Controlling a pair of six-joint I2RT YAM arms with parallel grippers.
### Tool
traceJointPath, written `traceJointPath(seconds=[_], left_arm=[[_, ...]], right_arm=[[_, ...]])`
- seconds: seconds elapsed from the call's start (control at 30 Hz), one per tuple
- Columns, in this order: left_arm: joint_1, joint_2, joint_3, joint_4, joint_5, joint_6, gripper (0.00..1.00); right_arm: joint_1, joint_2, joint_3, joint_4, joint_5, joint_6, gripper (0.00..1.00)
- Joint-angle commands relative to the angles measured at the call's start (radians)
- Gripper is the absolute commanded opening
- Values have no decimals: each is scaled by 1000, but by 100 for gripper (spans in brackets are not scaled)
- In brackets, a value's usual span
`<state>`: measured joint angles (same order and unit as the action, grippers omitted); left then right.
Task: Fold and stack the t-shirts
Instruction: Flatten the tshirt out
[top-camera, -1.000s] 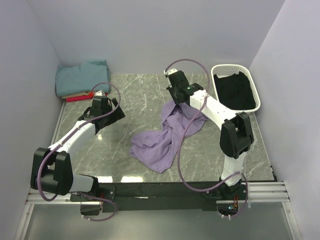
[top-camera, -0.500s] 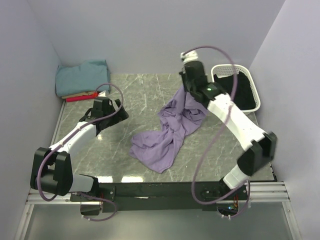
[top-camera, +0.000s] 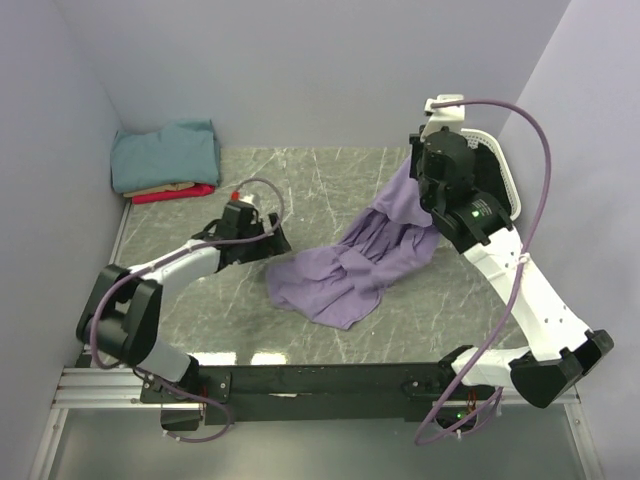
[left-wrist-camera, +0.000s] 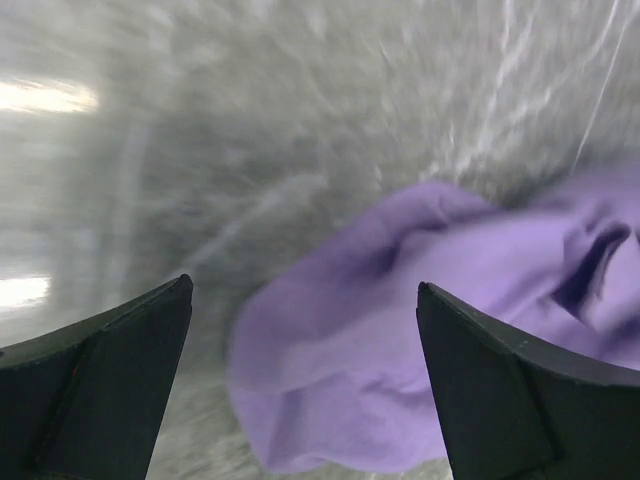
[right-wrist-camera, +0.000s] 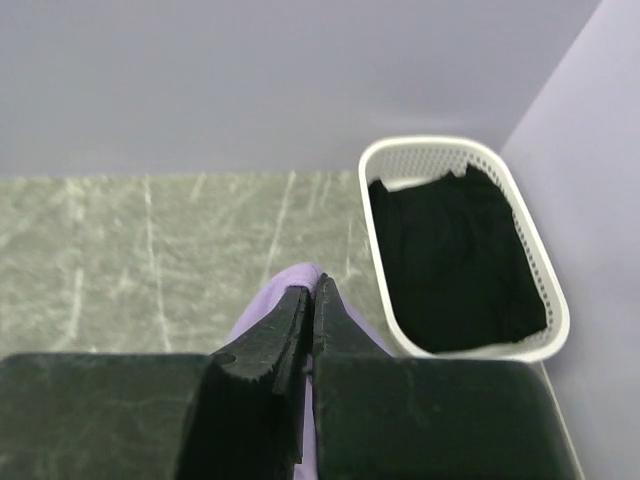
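The lavender-purple t-shirt (top-camera: 360, 260) hangs from my right gripper (top-camera: 416, 165), which is raised high at the back right and shut on a fold of its cloth (right-wrist-camera: 305, 275). The shirt's lower part trails crumpled on the marble table. My left gripper (top-camera: 283, 243) is open and low over the table at the shirt's left edge; in the left wrist view the purple cloth (left-wrist-camera: 420, 330) lies between its spread fingers (left-wrist-camera: 110, 370). A folded stack with a teal t-shirt (top-camera: 165, 153) on top, a tan one (top-camera: 165, 189) and a red one (top-camera: 175, 195) beneath, sits in the back left corner.
A white laundry basket (top-camera: 512, 195) with dark cloth (right-wrist-camera: 455, 255) inside stands at the back right, partly behind my right arm. Purple cables loop off both arms. Lilac walls close the table on three sides. A black rail runs along the near edge.
My right gripper has lifted the purple shirt up and to the right, toward the basket, stretching the cloth. My left gripper has moved right along the table to the shirt's left edge.
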<state>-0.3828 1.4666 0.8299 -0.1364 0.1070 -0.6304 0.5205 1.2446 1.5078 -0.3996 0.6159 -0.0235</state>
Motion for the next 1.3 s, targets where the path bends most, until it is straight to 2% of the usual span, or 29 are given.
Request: traceJointPath(seconds=[0.0,0.27,0.37,0.4,0.43,0.47,0.5,0.6,0.73,0.87,1.0,1.2,1.27], left_arm=[[-105,79,66,69,48,8,100],[-165,204,150,37,23,-28,100],[-163,199,156,37,36,-17,89],[-165,192,150,38,46,-12,66],[-166,186,146,44,51,-11,52],[-166,181,141,46,57,-9,34],[-165,173,137,46,62,1,1],[-165,149,140,15,43,17,1],[-148,48,178,-87,-93,23,1],[-61,-112,212,-195,-173,26,1],[48,-280,297,-377,-269,76,1],[93,-393,414,-554,-374,136,1],[93,-413,437,-591,-356,147,1]], right_arm=[[-10,-20,-44,30,27,5,0],[-10,-57,-70,36,12,-18,0],[-10,-63,-77,41,13,-23,0],[-10,-65,-83,42,16,-24,0],[-8,-65,-86,42,18,-23,0],[-8,-63,-87,45,19,-21,0],[-10,-63,-90,47,19,-23,0],[-11,-66,-90,45,19,-21,0],[-11,-83,-89,38,31,-23,0],[-13,-111,-84,-14,45,-4,0],[-10,-155,-106,-56,38,20,0],[-10,-209,-141,-116,19,71,0],[-8,-224,-152,-155,12,97,0]])
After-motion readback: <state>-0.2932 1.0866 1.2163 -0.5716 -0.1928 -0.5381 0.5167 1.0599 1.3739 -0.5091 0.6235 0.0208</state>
